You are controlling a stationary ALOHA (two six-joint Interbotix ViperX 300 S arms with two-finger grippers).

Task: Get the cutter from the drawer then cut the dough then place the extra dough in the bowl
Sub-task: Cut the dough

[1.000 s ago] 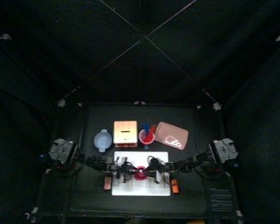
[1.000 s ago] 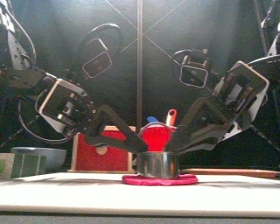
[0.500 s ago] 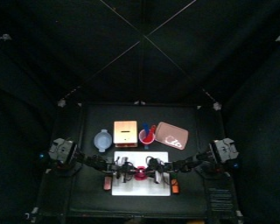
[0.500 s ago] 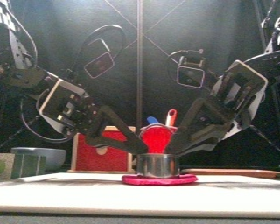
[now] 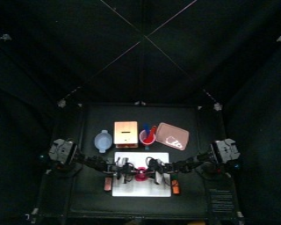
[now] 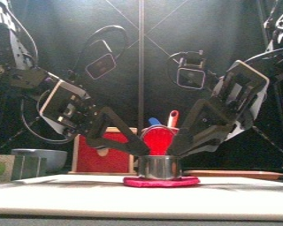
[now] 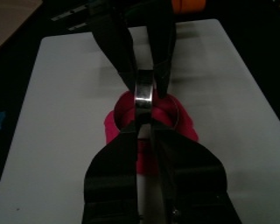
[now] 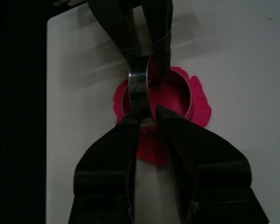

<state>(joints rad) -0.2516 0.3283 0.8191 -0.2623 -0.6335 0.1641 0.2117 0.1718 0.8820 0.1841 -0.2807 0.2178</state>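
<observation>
A round metal cutter [image 6: 159, 166] stands on a flat pink-red dough disc [image 6: 162, 182] in the middle of the white cutting board [image 5: 119, 186]. My left gripper [image 7: 146, 120] comes in from the left and is shut on the cutter's rim [image 7: 146, 91]. From the right, my right gripper [image 8: 146, 117] is shut on the opposite rim [image 8: 140, 87]. In both wrist views the two grippers' jaws meet tip to tip over the dough [image 7: 166, 131] [image 8: 185, 101]. The dough's edge shows all round the cutter.
Behind the board stand a blue-grey bowl [image 5: 103, 141], a wooden box [image 5: 123, 132] with its red drawer front [image 6: 105, 152], a red cup [image 5: 144, 135] holding toy knives, and a pink tray [image 5: 172, 134]. The bowl [image 6: 35, 161] is at the left in the front view.
The right arm's wrist has shifted slightly to the left in the front view. Cutter, dough and left arm stay where they were.
</observation>
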